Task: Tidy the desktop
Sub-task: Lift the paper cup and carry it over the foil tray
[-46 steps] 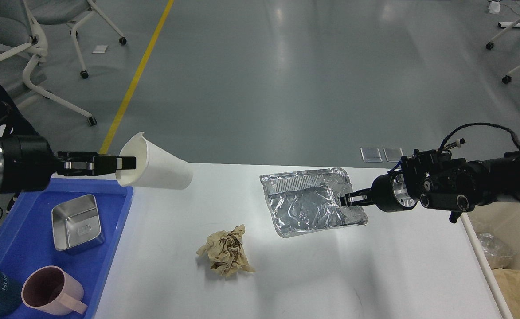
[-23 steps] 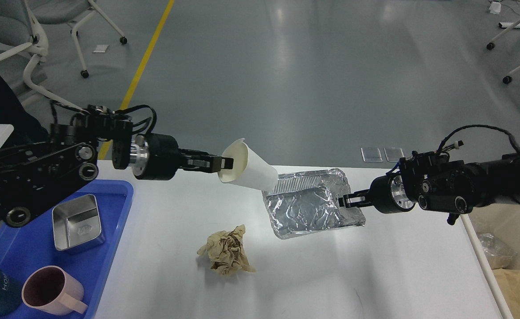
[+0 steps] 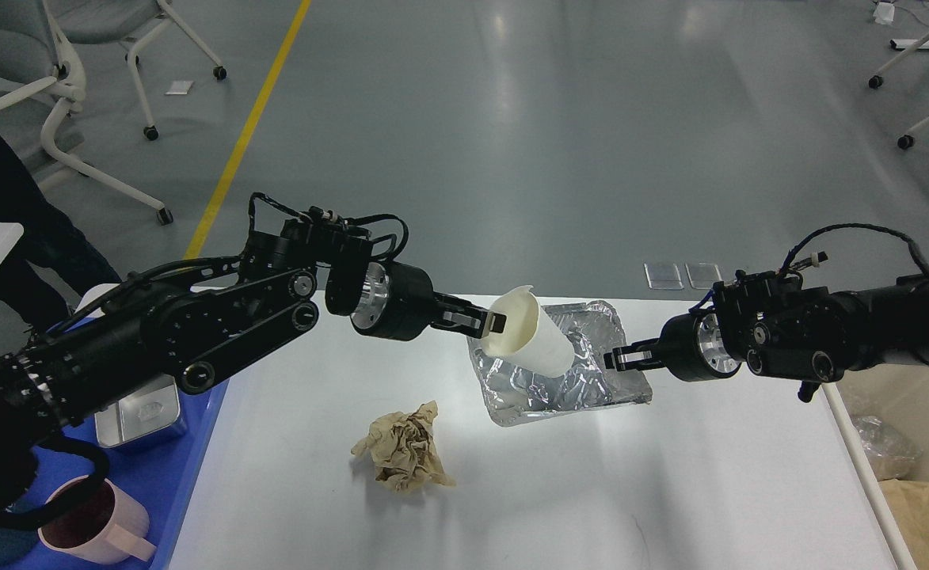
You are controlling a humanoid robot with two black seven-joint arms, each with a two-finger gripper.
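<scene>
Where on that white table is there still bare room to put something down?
The desktop is bare along its near right, between the crumpled brown paper and the right edge, below the foil tray. Another strip lies between the paper and the blue tray. The far middle is crowded: the white paper cup hangs over the foil tray.

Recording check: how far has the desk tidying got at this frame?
Partway. Done: a steel tin and a pink mug sit in the blue tray. In hand: the left gripper holds a white cup tilted over the foil tray, whose edge the right gripper pinches. Left: the crumpled brown paper lies loose on the desktop, and the foil tray is still there too.
</scene>
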